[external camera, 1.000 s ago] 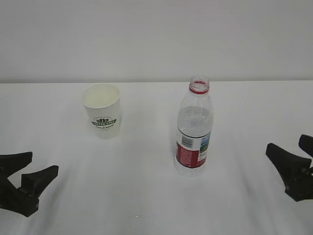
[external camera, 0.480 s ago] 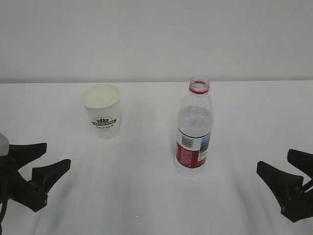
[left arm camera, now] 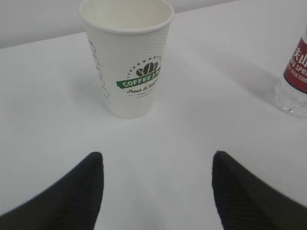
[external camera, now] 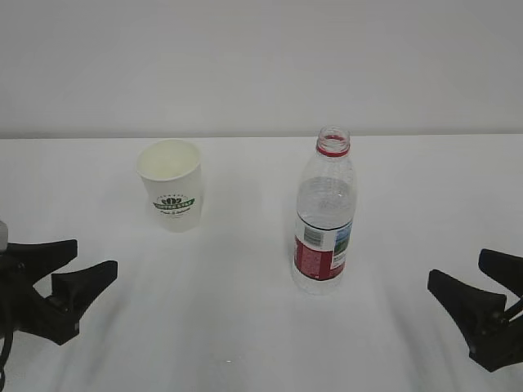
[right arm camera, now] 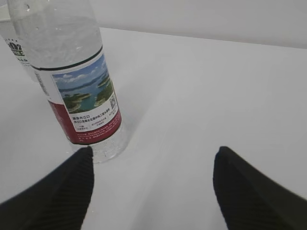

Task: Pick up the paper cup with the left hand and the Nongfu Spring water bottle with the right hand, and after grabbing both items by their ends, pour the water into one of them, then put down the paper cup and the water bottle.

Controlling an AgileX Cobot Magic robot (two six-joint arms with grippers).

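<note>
White tabletop (external camera: 245, 327) and pale wall frame two upright items set well apart, seemingly so each arm has its own target. At centre-left stands the small white tapered paper cup (external camera: 171, 184) with a green logo and dotted sides, empty and open. To its right rises the taller clear ribbed plastic water bottle (external camera: 324, 214), uncapped, red-ringed, partly full, with a red-and-white label. The black left gripper (external camera: 64, 273) and black right gripper (external camera: 472, 284) wait near the front corners, fingers spread, gripping nothing.
</note>
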